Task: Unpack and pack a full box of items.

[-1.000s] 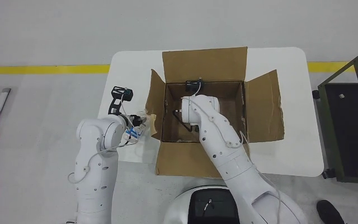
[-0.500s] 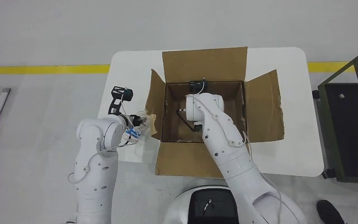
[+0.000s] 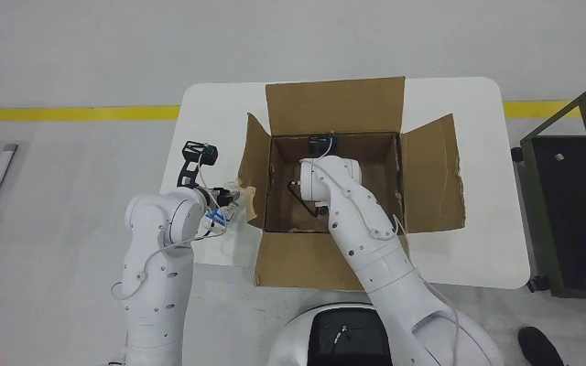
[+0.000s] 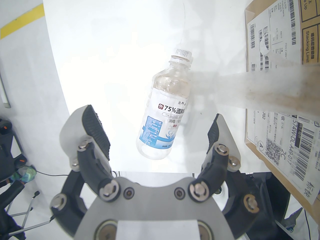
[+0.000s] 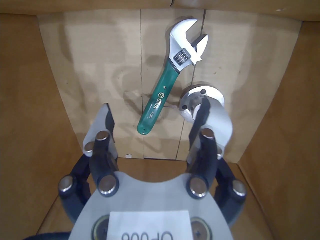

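**Top view.** A cardboard box stands on a white table with all four flaps splayed outward. The right arm reaches down into the box interior. The left arm is over the table just outside the box's left flap, and a clear plastic bottle lies there beside that flap. A yellow floor line runs behind the table.

**Left wrist view.** The left gripper hangs above the table with its fingers spread wide and holding nothing. The clear plastic bottle lies on its side on the white surface below the gap between the fingers. Neither pad touches it. The bottle has a white cap and a blue and white label, and the cap end points away from the gripper. The labelled outer wall of the cardboard box stands near the bottle. One of the box's flaps crosses the view, out of focus.

**Right wrist view.** The right gripper is inside the cardboard box, above its floor, with its fingers held wide and nothing between them. An adjustable wrench with a green handle lies flat on the box floor. Its silver head points away from the gripper, and the handle end lies below the gap between the fingers. A round metal flange with small holes in its face rests on the floor just beside the handle. One finger overlaps the flange in this view, and contact between the two cannot be judged.
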`<move>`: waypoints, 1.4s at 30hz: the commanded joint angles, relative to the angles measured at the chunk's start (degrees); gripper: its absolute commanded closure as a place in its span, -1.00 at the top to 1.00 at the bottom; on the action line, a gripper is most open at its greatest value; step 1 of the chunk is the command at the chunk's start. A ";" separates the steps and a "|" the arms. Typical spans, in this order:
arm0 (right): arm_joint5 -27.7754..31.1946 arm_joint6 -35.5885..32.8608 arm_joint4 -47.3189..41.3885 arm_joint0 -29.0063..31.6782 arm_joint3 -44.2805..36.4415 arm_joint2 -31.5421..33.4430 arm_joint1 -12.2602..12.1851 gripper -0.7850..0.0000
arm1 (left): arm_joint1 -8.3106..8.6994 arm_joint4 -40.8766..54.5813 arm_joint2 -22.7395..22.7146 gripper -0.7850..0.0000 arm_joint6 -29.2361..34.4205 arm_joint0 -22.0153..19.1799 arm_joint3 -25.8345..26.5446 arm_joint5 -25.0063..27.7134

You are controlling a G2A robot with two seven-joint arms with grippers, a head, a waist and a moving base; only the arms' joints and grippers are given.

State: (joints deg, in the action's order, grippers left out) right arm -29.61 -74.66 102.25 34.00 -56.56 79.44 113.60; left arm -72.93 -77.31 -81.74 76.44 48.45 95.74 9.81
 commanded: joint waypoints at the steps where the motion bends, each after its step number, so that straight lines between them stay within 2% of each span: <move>1: -0.30 0.28 -0.52 -0.38 1.04 0.24 0.08 -0.15 | 0.00 0.00 0.00 1.00 0.00 0.00 0.00 0.00; 3: -0.72 0.71 -0.93 -0.90 2.00 0.43 0.18 -0.18 | 0.00 0.00 0.00 1.00 0.00 0.00 0.00 0.00; 12: -0.67 0.66 -1.01 -2.57 5.42 0.87 0.52 0.00 | 0.00 0.00 0.00 1.00 0.00 0.00 0.00 0.00; 15: -0.29 0.28 -0.72 -2.74 5.25 1.26 0.53 0.30 | 0.00 0.00 0.00 1.00 0.00 0.00 0.00 0.00; 16: -0.16 0.14 -0.61 -2.71 5.15 1.38 0.54 0.18 | 0.00 0.00 0.00 1.00 0.00 0.00 0.00 0.00; 20: 0.00 -0.02 -0.65 -2.32 5.42 1.71 0.48 -0.01 | 0.00 0.00 0.00 1.00 0.00 0.00 0.00 0.00; 23: -0.18 0.17 -1.11 -2.15 5.97 1.56 0.46 -0.04 | 0.00 0.00 0.00 1.00 0.00 0.00 0.00 0.00; 25: -0.37 0.36 -1.34 -2.14 6.18 1.35 0.46 -0.15 | 0.00 0.00 0.00 1.00 0.00 0.00 0.00 0.00; 42: -0.55 0.53 -1.72 -2.39 6.96 1.31 0.41 -0.15 | 0.00 0.00 0.00 1.00 0.00 0.00 0.00 0.00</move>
State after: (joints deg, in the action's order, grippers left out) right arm -30.18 -74.11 100.52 31.60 -49.47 80.75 114.01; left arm -72.93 -77.31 -81.74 76.44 48.45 95.74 9.81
